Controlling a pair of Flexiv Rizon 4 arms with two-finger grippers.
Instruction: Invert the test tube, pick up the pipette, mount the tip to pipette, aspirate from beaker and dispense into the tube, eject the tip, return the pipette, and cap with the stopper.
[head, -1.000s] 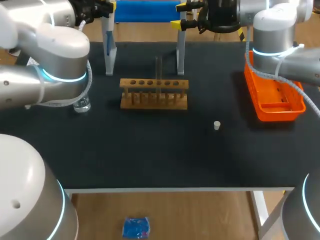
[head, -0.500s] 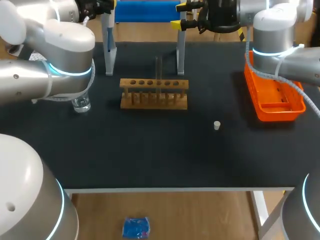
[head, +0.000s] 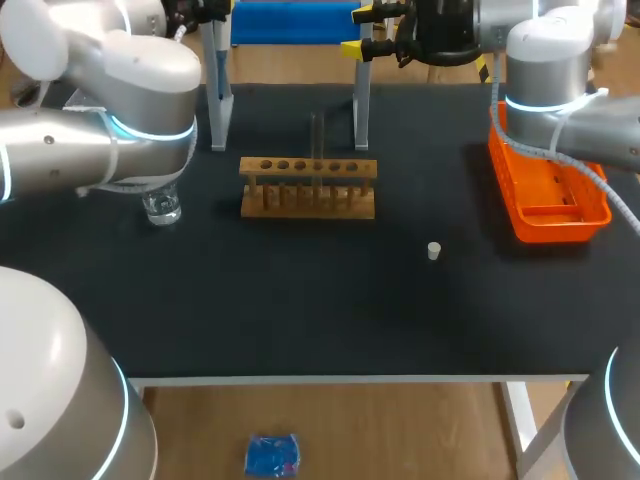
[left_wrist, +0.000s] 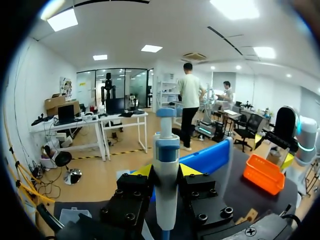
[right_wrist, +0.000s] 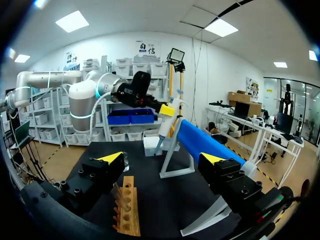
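Note:
My left gripper (left_wrist: 166, 172) is shut on the blue-and-white pipette (left_wrist: 166, 195), which stands upright between its yellow tips. In the head view this gripper (head: 205, 12) is at the back left, by the left leg of the pipette stand (head: 290, 22). From the right wrist I see the pipette (right_wrist: 165, 125) hanging at the stand's far end. My right gripper (head: 362, 30) is open at the stand's right leg, nothing between its fingers. A clear test tube (head: 317, 140) stands in the wooden rack (head: 308, 187). The beaker (head: 162, 208) sits left of the rack, the white stopper (head: 434, 251) to its front right.
An orange tray (head: 545, 190) lies along the table's right side under my right arm. My left arm's elbow (head: 140, 90) hangs over the beaker. The stand's blue bar (right_wrist: 205, 142) runs just beside my right gripper (right_wrist: 164, 165), with the rack (right_wrist: 127, 205) below it.
My left arm's elbow has swung to the right and back, with the pipette still in its gripper. The right arm, rack, tube and stopper have not moved.

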